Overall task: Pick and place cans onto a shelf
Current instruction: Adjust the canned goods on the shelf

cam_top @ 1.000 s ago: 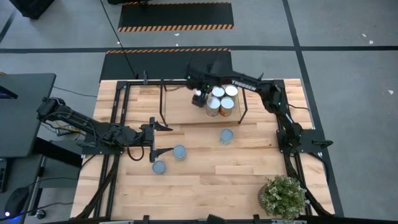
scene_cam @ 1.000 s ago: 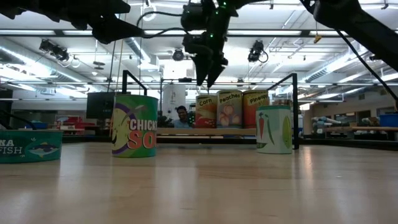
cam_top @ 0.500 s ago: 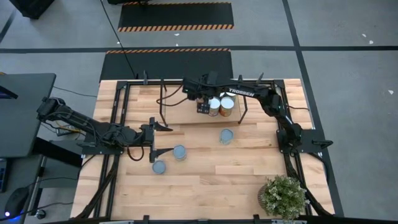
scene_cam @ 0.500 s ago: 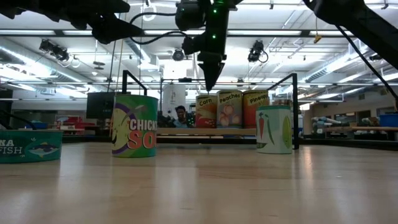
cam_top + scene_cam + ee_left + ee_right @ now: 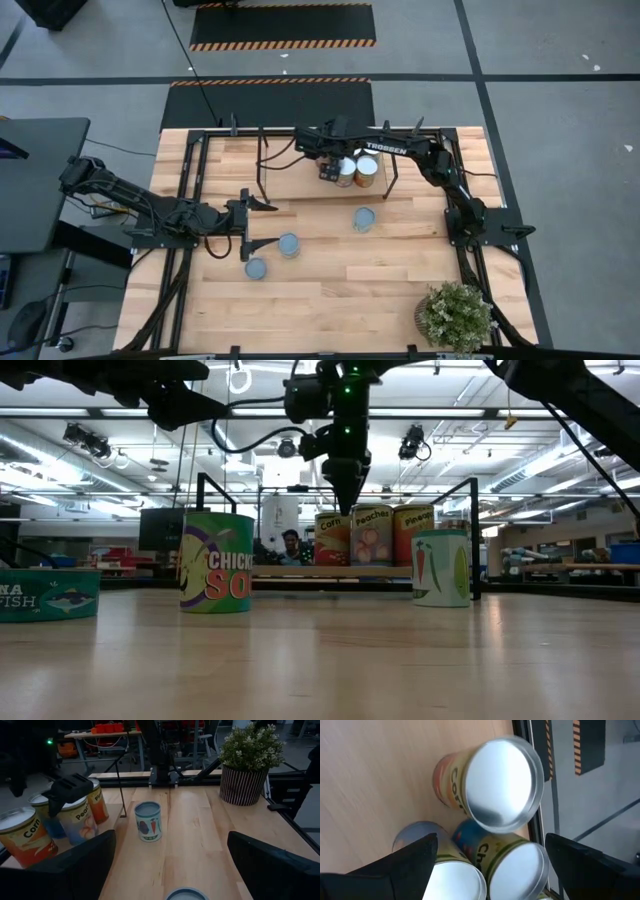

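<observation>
Several cans stand in a cluster on the light-wood shelf (image 5: 300,178); two silver tops (image 5: 366,170) show beside my right arm. My right gripper (image 5: 328,166) is open and points down above the Corn can (image 5: 502,782), its fingers wide apart and clear of the can; it also shows in the low view (image 5: 345,495). Three more cans stand on their bases on the table: a carrot can (image 5: 364,218), a green soup can (image 5: 289,245) and a flat tuna can (image 5: 256,268). My left gripper (image 5: 255,222) is open and empty at the table's left.
A potted plant (image 5: 456,315) stands at the table's near right corner. Black posts and rails (image 5: 260,165) frame the shelf. Bare tabletop lies between the shelf and the three loose cans. A person (image 5: 290,546) shows far behind the table.
My right gripper has shifted a little toward the table's near edge above the shelf's cans and has turned a little, and it still points down at a slant. Its arm now covers the two far cans in the high view.
</observation>
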Available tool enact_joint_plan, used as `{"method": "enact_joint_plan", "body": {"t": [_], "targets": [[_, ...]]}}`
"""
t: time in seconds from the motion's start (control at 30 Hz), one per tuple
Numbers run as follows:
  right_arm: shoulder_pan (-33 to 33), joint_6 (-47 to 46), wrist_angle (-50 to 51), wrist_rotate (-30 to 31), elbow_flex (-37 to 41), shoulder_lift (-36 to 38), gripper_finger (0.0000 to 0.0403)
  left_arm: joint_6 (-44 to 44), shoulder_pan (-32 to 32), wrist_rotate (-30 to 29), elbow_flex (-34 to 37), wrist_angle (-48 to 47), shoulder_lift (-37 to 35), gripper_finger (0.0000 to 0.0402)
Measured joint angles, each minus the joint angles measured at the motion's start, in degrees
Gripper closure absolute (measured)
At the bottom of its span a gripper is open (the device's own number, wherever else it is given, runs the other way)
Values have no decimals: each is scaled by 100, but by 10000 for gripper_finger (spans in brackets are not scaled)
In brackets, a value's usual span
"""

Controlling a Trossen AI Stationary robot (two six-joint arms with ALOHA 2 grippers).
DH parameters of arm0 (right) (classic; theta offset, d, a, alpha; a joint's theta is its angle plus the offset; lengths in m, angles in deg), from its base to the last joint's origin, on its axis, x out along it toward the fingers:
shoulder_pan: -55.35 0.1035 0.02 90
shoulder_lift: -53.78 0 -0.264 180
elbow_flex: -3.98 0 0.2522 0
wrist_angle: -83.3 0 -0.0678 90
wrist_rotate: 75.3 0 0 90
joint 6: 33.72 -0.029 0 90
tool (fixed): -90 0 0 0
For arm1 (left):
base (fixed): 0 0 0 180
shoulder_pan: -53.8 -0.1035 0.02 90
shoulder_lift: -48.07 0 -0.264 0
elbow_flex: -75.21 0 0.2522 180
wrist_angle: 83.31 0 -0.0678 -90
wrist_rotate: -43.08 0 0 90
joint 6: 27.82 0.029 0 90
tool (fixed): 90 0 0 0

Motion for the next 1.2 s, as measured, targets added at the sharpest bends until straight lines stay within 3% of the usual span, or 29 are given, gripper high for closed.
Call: {"method": "enact_joint_plan", "body": {"t": [0.27, 0.57, 1.0, 1.2], "targets": [[55, 2, 7, 2, -129, -4, 26, 0, 0, -1, 1, 2, 2, 13], [29, 504, -1192, -35, -271, -4, 26, 0, -6, 0, 0, 13, 2, 13], [-824, 901, -2482, -1061, 36, -17, 26, 28, -6, 1, 1, 11, 1, 13], [-918, 899, -2482, -1059, 101, -17, 26, 46, -6, 0, 1, 8, 1, 13]]}}
